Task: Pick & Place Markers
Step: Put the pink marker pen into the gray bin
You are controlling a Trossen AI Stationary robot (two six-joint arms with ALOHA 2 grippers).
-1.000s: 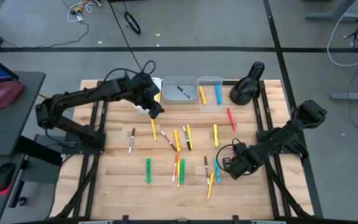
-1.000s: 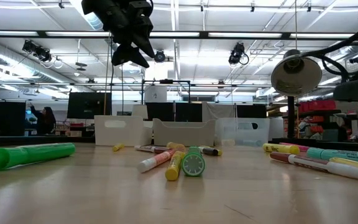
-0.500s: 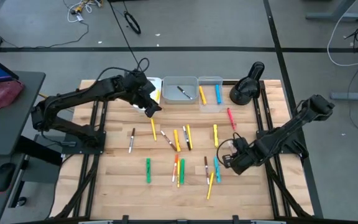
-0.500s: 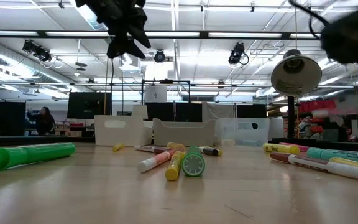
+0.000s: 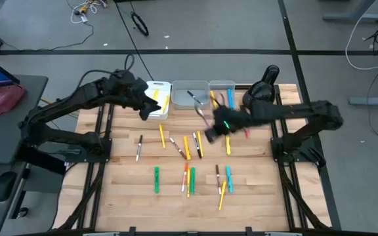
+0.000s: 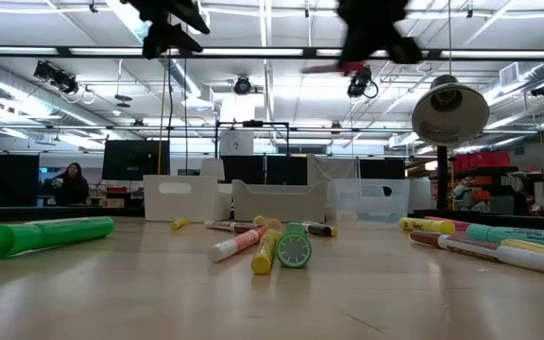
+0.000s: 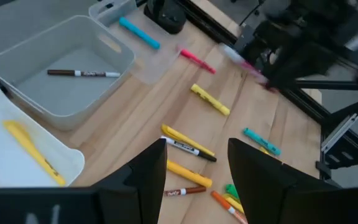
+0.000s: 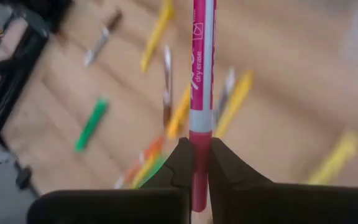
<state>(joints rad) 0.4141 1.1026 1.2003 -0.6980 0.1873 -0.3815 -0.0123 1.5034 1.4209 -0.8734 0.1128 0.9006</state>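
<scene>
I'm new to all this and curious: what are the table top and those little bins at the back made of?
The table top looks like pale wood planks, matte, with visible grain and seams. The bins look like thin translucent plastic, smooth and slightly glossy: the table shows faintly through their walls.

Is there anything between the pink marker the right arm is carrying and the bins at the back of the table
Nothing visible blocks it. The right gripper holds the pink marker above the table, and the bins sit open-topped just beyond.
</scene>
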